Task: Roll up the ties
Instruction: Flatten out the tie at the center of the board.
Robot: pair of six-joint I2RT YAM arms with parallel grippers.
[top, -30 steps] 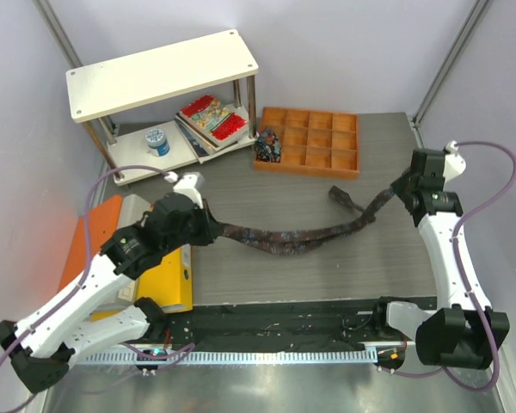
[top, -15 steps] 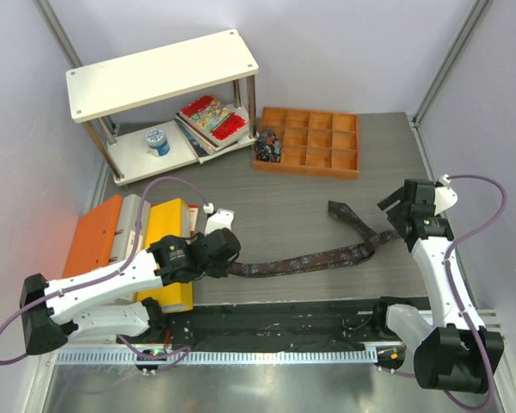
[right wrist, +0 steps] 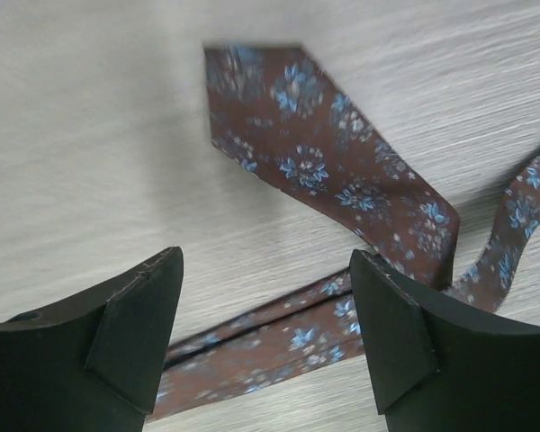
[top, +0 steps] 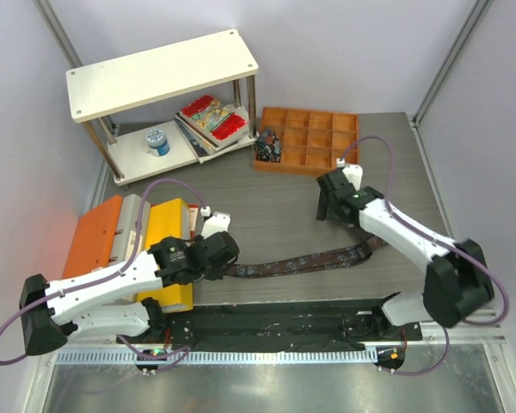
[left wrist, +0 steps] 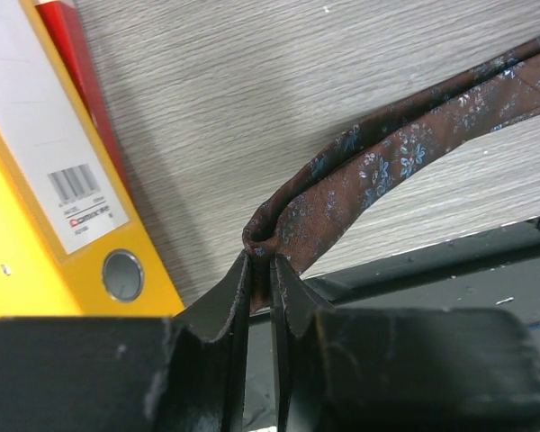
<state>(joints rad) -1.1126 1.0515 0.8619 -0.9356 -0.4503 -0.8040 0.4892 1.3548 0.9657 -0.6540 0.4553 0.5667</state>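
A long brown tie (top: 301, 261) with blue flowers lies across the grey table, its wide end at the upper right. My left gripper (top: 228, 262) is shut on the tie's left end. The left wrist view shows the folded cloth (left wrist: 378, 171) pinched between the nearly closed fingers of that gripper (left wrist: 261, 270). My right gripper (top: 327, 205) hovers open above the tie's pointed wide end (right wrist: 342, 180). In the right wrist view that gripper (right wrist: 265, 261) holds nothing, and a narrower stretch of tie runs beneath it.
A white two-level shelf (top: 163, 73) at the back left holds books (top: 211, 119) and a blue-and-white tub (top: 157, 140). An orange compartment tray (top: 310, 140) sits behind the tie. Yellow (top: 168, 249) and orange (top: 90, 241) binders lie at the left. A black mat (top: 275, 323) lines the near edge.
The right gripper opened, let go of the tie and swung left over its wide end. The left arm pulled its end nearer; the tie now lies flat.
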